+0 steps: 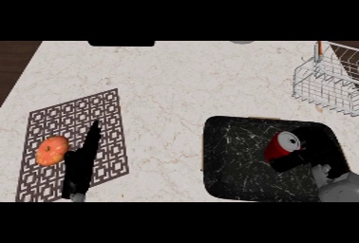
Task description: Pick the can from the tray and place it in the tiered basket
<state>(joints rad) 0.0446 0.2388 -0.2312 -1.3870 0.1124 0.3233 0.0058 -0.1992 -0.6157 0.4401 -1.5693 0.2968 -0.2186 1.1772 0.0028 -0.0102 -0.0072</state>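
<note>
The robot's right hand [303, 158], black against the dark tray, comes in from the lower right corner on its grey forearm and lies against the lower right side of the red cylindrical can with a silver top [282, 146]; its fingers appear curled round the can's body, though black on black makes the exact wrap hard to read. The can lies tilted, its silver end pointing up and to the right, and it sits within the right half of the black rounded rectangular tray flecked with white streaks [238, 166], which rests on the pale marbled worktop [175, 80]. Well apart from the tray, at the upper right corner of the worktop, stands the white wire tiered basket [326, 85], with a thin orange-tipped upright post showing at its top. Bare worktop lies between the tray and the basket. On the other side, at the left, a brown lattice-patterned placemat [67, 118] lies at a slant. The robot's left hand [84, 156] rests on that mat, its fingers straight and together, pointing up and away, holding nothing. Just beside it, touching or nearly touching its left edge, sits a round orange-red fruit [52, 150]. A dark rounded object [120, 43] shows at the far edge of the worktop.
</note>
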